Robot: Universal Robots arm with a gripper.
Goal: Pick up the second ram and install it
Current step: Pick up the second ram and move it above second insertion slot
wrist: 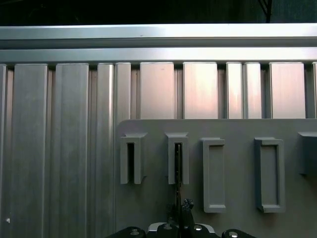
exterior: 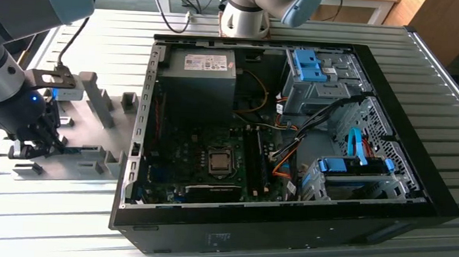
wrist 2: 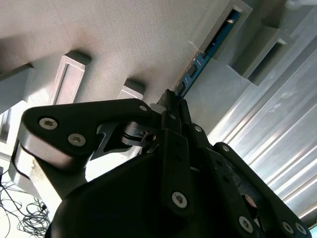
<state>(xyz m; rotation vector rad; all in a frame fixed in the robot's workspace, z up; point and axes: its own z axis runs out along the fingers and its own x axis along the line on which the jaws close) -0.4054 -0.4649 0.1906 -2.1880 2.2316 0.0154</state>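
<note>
- Exterior view: at the exterior view's left, the gripper (exterior: 33, 149) hangs low over a pale grey holder plate (exterior: 84, 118), which lies on the ribbed metal table (exterior: 52, 207).
- Just to the right of the gripper, the second ram (exterior: 77, 150) shows as a thin dark green sliver standing on its edge. Its long axis lies flat along the plate, pointing away from the gripper toward the computer case.
- Farther right, the open computer case (exterior: 414, 203) sits just beside the plate, with its motherboard (exterior: 203, 180) facing up. The ram is outside the case, on the plate.
- In the second wrist view, the second ram (wrist 2: 208, 52) is a narrow blue-green strip with small pale marks along its face. It runs straight away from the gripper (wrist 2: 172, 99), and its far end sits in the slot of a grey holder block (wrist 2: 202, 35).
- The black fingers (wrist 2: 174, 139) are drawn together around the near end of the stick. They seem clamped on it, though the linkages hide the contact itself.
- In the first wrist view, the second ram (wrist: 177, 166) appears edge-on as a thin dark line. It reaches from the gripper (wrist: 182, 206) into one narrow slotted block (wrist: 171, 141), with a twin block (wrist: 124, 148) just beside it.
</note>
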